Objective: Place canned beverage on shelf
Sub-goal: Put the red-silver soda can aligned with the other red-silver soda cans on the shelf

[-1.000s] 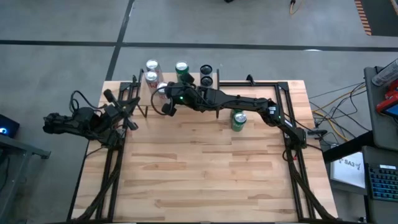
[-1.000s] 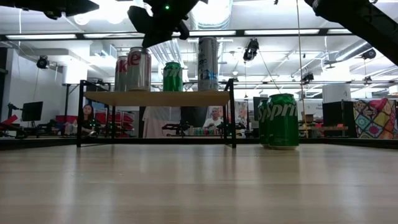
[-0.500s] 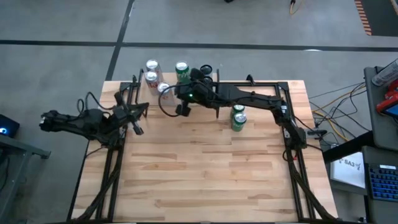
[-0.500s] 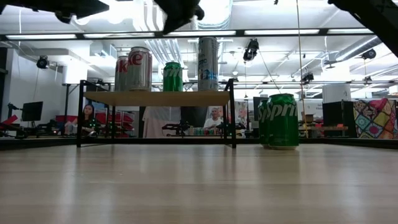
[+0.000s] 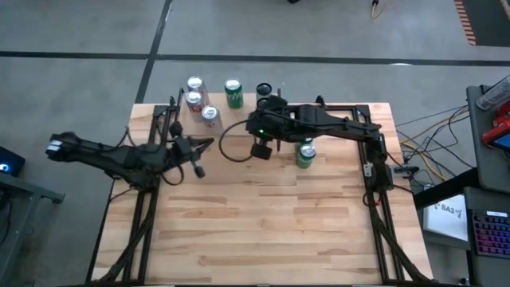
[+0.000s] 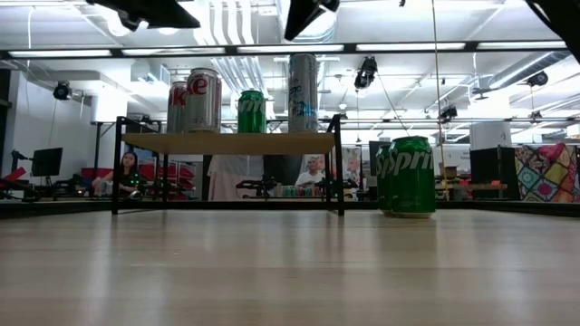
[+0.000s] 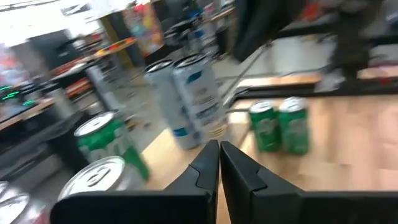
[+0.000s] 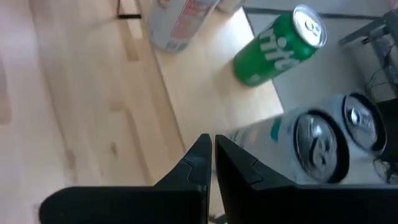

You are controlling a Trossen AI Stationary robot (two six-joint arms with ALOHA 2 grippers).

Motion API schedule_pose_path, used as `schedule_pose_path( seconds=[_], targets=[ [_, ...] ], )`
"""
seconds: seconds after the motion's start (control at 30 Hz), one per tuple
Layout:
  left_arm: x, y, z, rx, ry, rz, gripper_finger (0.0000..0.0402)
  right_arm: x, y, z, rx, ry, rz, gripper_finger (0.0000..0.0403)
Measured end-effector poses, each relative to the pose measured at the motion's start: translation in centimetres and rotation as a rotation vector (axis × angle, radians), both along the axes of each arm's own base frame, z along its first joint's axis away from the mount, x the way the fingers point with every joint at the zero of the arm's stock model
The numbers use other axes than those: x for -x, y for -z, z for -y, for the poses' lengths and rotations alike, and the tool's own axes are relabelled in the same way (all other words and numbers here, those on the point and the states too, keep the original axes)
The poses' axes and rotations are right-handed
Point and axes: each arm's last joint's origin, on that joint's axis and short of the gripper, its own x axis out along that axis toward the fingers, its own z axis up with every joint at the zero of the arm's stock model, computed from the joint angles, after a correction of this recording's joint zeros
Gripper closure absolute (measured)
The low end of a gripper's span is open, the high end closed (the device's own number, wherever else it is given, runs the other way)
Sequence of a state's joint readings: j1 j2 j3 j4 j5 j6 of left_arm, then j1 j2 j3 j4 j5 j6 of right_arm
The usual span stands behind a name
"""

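1. Both arms have shifted since the earlier frames: the right end effector (image 5: pixel 260 151) has drawn back from over the shelf (image 6: pixel 231 142) toward the two green cans on the bench (image 5: pixel 323 157), and the left end effector (image 5: pixel 195 167) has reached farther in over the bench (image 5: pixel 263 231).
2. Both end effectors are pinched fully closed and carry nothing; the wrist views show their fingers meeting.
3. Cans already stand upright on the shelf at the bench's far edge: silver cans (image 6: pixel 201 100), a green one (image 6: pixel 251 111) and two tall slim cans (image 6: pixel 303 92).
4. Those bench cans stand beside the shelf's right legs, so one is probably the next pick.
5. Shelf room looks tight; the clearest gap lies between the green and tall cans.
6. Ample bare bench lies toward the near edge for manoeuvring.
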State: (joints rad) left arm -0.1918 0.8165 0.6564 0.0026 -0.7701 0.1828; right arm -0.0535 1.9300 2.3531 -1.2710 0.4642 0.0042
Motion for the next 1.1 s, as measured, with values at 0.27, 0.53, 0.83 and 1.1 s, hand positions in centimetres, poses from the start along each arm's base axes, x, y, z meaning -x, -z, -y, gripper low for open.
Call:
schedule_pose_path(
  seconds=[0.27, 0.53, 0.83, 1.1],
  targets=[
    [-2.4, 2.2, 0.1, 0.010, -0.198, -0.043, 0.0402, 2.7, -2.2, -2.5, -0.024, -0.033, 0.028, 0.0390],
    [-3.3, 5.7, 0.2, 0.040, -0.202, 0.017, 0.0402, 4.4, -3.1, -4.1, -0.028, -0.076, 0.070, 0.0390],
    [-2.7, 7.3, 0.1, 0.006, -0.168, 0.045, 0.0402, 6.5, -1.8, -4.3, -0.031, -0.085, 0.167, 0.0390],
    [-2.5, 8.3, -0.1, 0.008, -0.179, 0.093, 0.0402, 8.4, 0.7, -4.2, -0.013, -0.107, 0.304, 0.0390]
  ],
)
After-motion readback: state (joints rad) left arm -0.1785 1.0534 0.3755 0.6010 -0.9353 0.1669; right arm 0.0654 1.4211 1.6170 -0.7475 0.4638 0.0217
